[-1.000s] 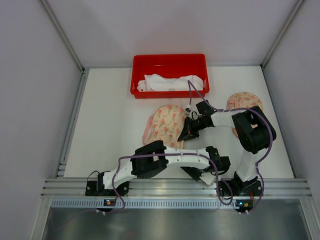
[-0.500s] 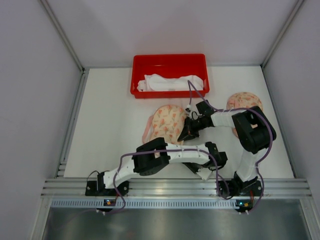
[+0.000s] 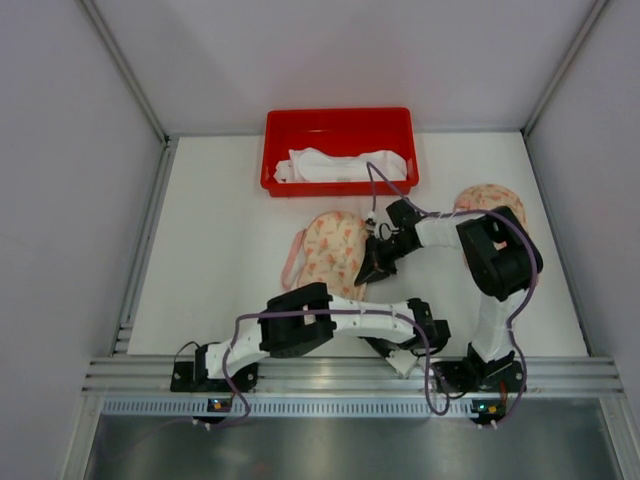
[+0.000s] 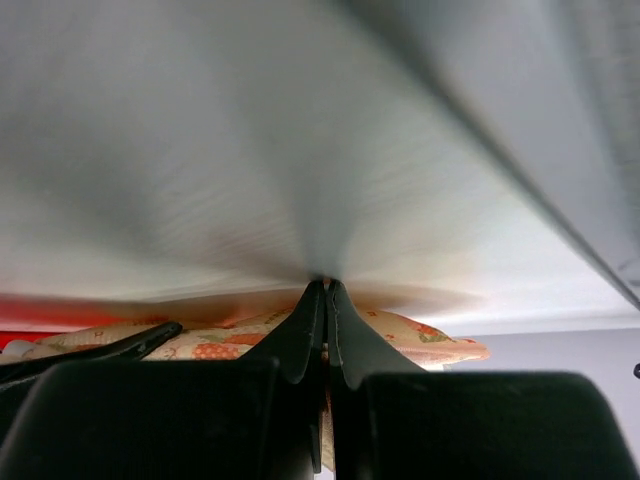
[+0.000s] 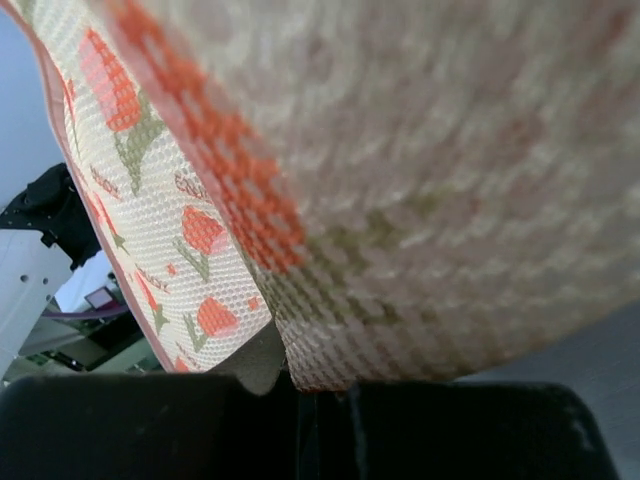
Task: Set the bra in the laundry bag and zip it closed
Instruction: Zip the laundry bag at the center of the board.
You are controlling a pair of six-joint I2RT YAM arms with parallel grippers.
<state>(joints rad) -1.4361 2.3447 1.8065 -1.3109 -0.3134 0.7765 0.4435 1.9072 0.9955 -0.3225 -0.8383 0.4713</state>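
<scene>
The bra (image 3: 325, 165), white, soft and crumpled, lies in the red plastic tub (image 3: 340, 118). The right gripper (image 3: 372, 268) pinches the edge of the domed, flower-printed mesh laundry bag (image 3: 335, 250). The left gripper (image 3: 392, 352) is near the bag, black fingers pressed together — around what, I cannot tell.

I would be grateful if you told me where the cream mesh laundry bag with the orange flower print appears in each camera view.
Top external: the cream mesh laundry bag lies mid-frame, with a separate piece in the same print further right.
Left wrist: a low strip behind the shut jaws.
Right wrist: it fills most of the frame, close and partly blurred.
Shared landmark: the orange flowers printed on the mesh.
</scene>
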